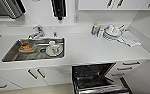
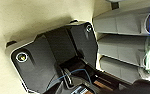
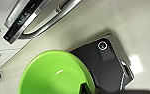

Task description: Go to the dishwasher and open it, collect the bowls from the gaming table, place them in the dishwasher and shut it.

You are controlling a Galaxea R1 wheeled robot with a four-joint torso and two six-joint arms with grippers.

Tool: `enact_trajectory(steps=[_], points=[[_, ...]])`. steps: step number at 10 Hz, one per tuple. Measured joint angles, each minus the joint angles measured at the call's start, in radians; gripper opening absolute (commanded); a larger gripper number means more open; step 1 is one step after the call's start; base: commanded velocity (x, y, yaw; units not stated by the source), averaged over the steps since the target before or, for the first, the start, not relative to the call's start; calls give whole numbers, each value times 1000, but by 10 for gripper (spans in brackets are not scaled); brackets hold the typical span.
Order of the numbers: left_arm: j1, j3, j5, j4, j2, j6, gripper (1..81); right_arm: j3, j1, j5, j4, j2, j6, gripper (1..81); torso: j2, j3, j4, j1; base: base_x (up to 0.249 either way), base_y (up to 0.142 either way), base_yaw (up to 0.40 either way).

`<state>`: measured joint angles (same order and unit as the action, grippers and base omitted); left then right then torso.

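Note:
The dishwasher stands open under the white counter, its door folded down and its dark inside and rack showing. In the right wrist view a yellow-green bowl sits large and close over the beige floor, with my right gripper shut on its rim. The steel edge of the dishwasher door with its bar handle lies a little beyond the bowl. My left wrist hangs over the beige floor beside a row of grey bins with coloured lids. The gaming table is out of view.
A steel sink holds a plate, a cup and a food container, with the tap behind it. White dishes are stacked by a towel at the counter's right end. White drawers flank the dishwasher on the right, cabinet doors on the left.

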<state>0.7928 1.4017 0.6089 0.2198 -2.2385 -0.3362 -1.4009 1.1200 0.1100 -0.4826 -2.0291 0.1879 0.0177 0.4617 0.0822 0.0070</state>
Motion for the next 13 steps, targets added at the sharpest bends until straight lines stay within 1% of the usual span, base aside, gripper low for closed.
enact_trajectory(steps=[2, 3, 4, 5, 6, 7, 8, 9, 10, 11, 12, 13], points=[[173, 18, -51, 78, -20, 0, 811, 27, -67, -22, -44, 13, -1, 10, 0, 0, -68, 0, 0, 0, 0], [250, 39, -80, 124, -43, 1, 811, 50, -104, -33, -69, 18, -2, 10, 0, 0, -102, 0, 0, 0, 0], [316, 51, -110, 162, -69, 1, 811, 59, -124, -38, -89, 27, -2, 10, 0, 0, -129, 0, 0, 0, 0], [378, 64, -140, 204, -90, 2, 811, 61, -141, -40, -103, 34, -2, 10, 0, 0, -146, 0, 0, 0, 0], [428, 82, -165, 245, -105, 2, 811, 61, -159, -41, -116, 37, -2, 10, 0, 0, -148, 0, 0, 0, 0], [464, 111, -189, 288, -124, 3, 811, 61, -180, -47, -129, 37, -2, 10, 0, 0, -148, 0, 0, 0, 0], [495, 152, -213, 314, -150, 4, 811, 61, -212, -53, -139, 32, -2, 10, 0, 0, -148, 0, 0, 0, 0], [526, 195, -240, 330, -176, 12, 811, 59, -252, -55, -149, 17, -2, 10, 0, 0, -148, 0, 0, 0, 0], [556, 245, -269, 338, -197, 19, 811, 41, -288, -66, -158, -10, -2, 10, 0, 0, -148, 0, 0, 0, 0], [580, 303, -297, 342, -214, 22, 811, 9, -308, -89, -168, -43, -2, 10, 0, 0, -148, 0, 0, 0, 0], [607, 370, -329, 345, -236, 29, 811, -50, -326, -123, -179, -82, -2, 10, 0, 0, -148, 0, 0, 0, 0], [637, 420, -355, 349, -266, 45, 811, -93, -341, -140, -184, -104, -2, 10, 0, 0, -148, 0, 0, 0, 0]])
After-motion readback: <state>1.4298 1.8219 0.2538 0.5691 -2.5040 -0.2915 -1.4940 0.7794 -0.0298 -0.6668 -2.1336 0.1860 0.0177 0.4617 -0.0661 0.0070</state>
